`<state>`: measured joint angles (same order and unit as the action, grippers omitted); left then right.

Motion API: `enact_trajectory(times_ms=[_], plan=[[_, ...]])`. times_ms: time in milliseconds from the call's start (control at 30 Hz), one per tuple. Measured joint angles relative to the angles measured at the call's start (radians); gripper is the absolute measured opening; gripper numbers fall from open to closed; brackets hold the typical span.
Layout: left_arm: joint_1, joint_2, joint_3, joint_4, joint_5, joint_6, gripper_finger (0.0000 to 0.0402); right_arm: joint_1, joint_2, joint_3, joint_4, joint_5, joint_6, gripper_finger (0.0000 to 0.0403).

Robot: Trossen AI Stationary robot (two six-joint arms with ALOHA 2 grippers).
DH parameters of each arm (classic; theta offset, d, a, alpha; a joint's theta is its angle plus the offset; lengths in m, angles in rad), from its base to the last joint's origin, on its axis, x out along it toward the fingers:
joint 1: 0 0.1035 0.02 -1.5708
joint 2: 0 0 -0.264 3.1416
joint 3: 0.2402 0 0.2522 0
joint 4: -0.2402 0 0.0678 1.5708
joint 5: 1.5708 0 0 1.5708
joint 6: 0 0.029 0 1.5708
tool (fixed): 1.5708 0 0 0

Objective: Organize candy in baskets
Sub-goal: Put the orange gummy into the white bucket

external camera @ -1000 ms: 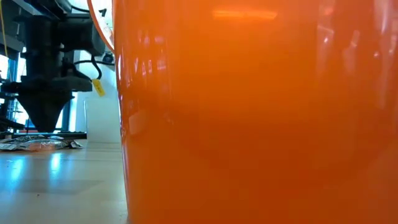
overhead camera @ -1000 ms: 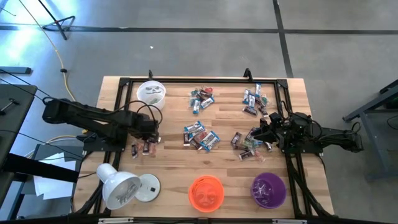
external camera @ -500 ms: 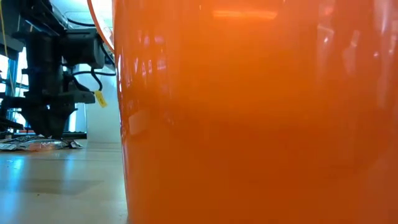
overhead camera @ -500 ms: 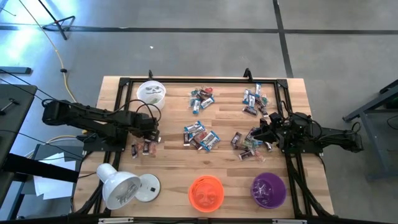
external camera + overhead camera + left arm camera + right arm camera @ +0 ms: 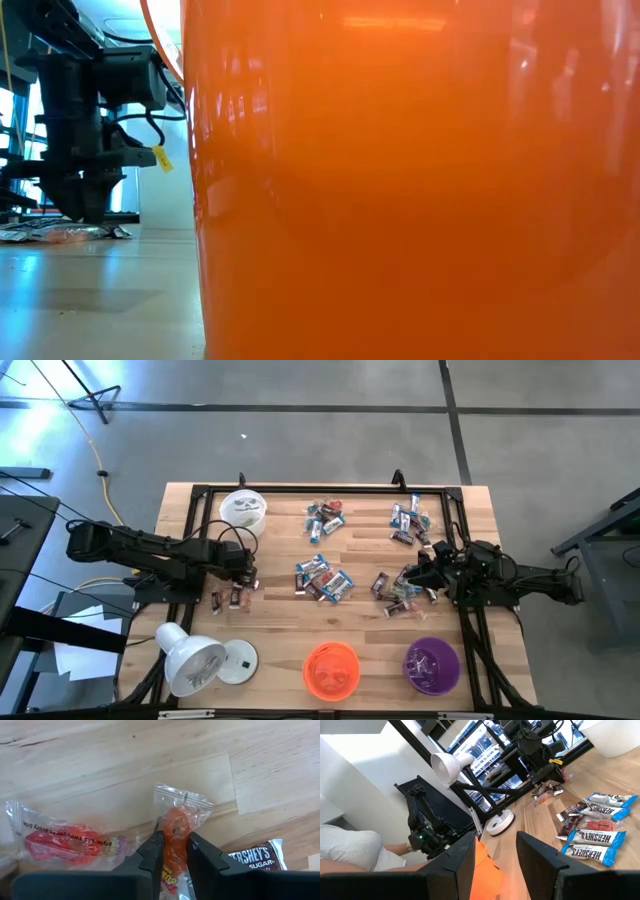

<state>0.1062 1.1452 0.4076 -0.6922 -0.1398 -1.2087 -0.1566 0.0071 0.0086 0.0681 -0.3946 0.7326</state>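
Wrapped candy lies in loose piles on the wooden table point(image 5: 280, 615): mid-table point(image 5: 323, 578), at the far side point(image 5: 325, 518) point(image 5: 408, 520), and on the right point(image 5: 400, 592). A few pieces point(image 5: 225, 598) lie at the left, where my left gripper point(image 5: 241, 582) point(image 5: 85, 208) points down, shut on an orange candy in a clear wrapper point(image 5: 175, 827). My right gripper point(image 5: 420, 575) point(image 5: 495, 860) waits level and open beside the right pile. The white basket point(image 5: 243, 510) stands at the far left. The orange basket point(image 5: 331, 670) and the purple basket point(image 5: 431, 665) stand along the near edge. My left gripper pinches the orange candy's body point(image 5: 173, 836) between its two fingers point(image 5: 152, 851), coming from above and pointing steeply down. The clear crimped end of the wrapper point(image 5: 186, 800) sticks out past the fingertips and lies on the wood.
A red candy in a clear wrapper point(image 5: 62, 842) and a brown Hershey's bar point(image 5: 257, 856) lie right beside the held one. A white lamp point(image 5: 195, 660) stands at the near left. The orange basket's wall point(image 5: 400, 180) fills most of the low view. A black frame point(image 5: 200, 495) edges the table.
My left gripper has sunk toward the candies at the table's left side, onto the orange candy. The right arm has kept still.
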Motion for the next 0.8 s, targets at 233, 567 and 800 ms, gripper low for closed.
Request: enact_trajectory(times_ms=[233,567,800], plan=[[0.0,0.001,0.0,0.001,0.015,0.014,0.0013,0.0,0.0,0.0,0.0,0.0,0.0,0.0138],[-0.002,0.006,0.037,-0.014,0.058,0.009,0.0005,0.0,0.0,0.0,0.0,0.0,0.0,0.0138],[-0.003,0.005,0.181,-0.182,0.046,0.06,0.0005,0.0,0.0,0.0,0.0,0.0,0.0,0.0138]])
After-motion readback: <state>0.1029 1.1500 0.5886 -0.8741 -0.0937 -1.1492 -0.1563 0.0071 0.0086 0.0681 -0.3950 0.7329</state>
